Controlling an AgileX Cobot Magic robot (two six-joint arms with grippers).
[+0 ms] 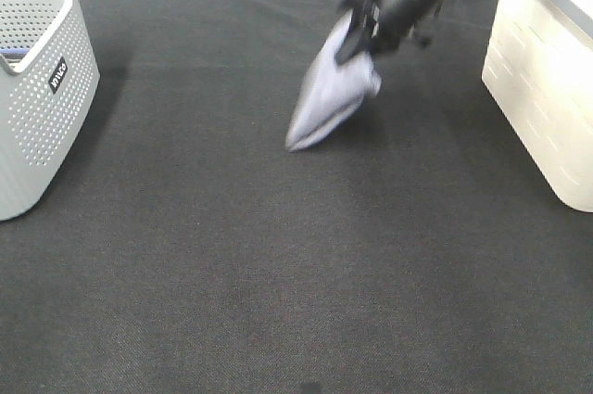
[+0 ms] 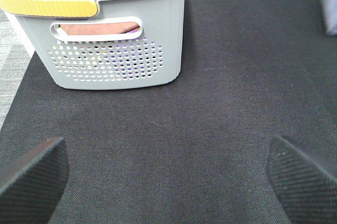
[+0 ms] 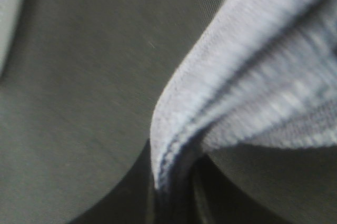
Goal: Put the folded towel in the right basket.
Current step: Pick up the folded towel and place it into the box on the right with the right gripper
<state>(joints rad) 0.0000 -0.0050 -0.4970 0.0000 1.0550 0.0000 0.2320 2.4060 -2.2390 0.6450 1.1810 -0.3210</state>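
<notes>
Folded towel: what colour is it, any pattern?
The folded towel is plain pale lavender-grey, no pattern visible; the exterior high view shows it best.

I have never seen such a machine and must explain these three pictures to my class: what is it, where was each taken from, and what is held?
It is a robot with two arms, each ending in a gripper. One picture comes from a camera high above the black mat; the other two from cameras on the wrists. On the mat stand a grey hole-dotted basket, left, and the cream-white right basket. The right gripper is shut on the folded towel, which hangs between the baskets; its wrist camera sees the towel close up. The left gripper is open, facing the grey basket.
</notes>
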